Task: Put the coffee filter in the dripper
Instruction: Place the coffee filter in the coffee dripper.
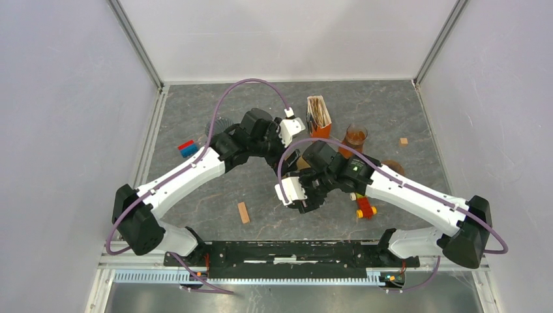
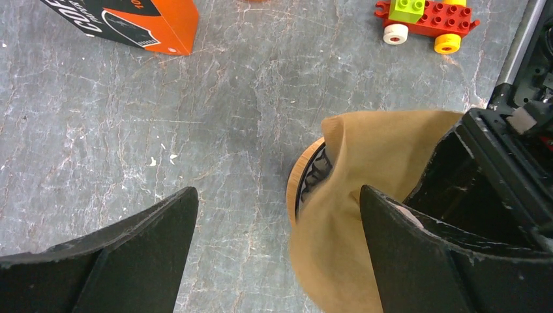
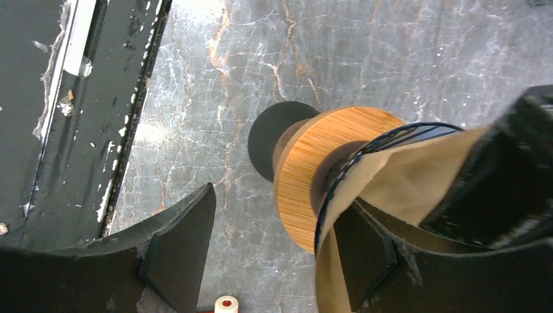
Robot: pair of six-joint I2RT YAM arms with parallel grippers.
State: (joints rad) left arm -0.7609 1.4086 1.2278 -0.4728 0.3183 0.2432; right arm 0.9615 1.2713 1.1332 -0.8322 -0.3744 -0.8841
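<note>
The grey marbled worktop (image 1: 261, 189) carried everything, and over its middle the left arm (image 1: 182, 179) and the right arm (image 1: 411, 192) met wrist to wrist, hiding the spot beneath them from above. Behind them stood an orange box (image 1: 319, 116), with a glass of brown liquid (image 1: 355, 137) just to its right. The dripper (image 3: 319, 176), a bamboo ring on a dark base with a black wire cone, sat between both pairs of fingers; whether it stood upright or leaned could not be told. The coffee filter (image 2: 381, 169), tan paper, lay partly inside the wire rim and spilled out over one side. The left end effector (image 2: 277, 195) was spread wide and held nothing, one finger (image 2: 404, 261) against the paper. The right end effector (image 3: 283, 202) was also parted, straddling the dripper, with one finger (image 3: 368, 251) tucked in the filter's fold and the other clear of the ring. A brick toy car (image 2: 427, 16) lay near the right arm, a wooden block (image 1: 243, 212) in front, and red and blue bricks (image 1: 188, 149) to the left.
</note>
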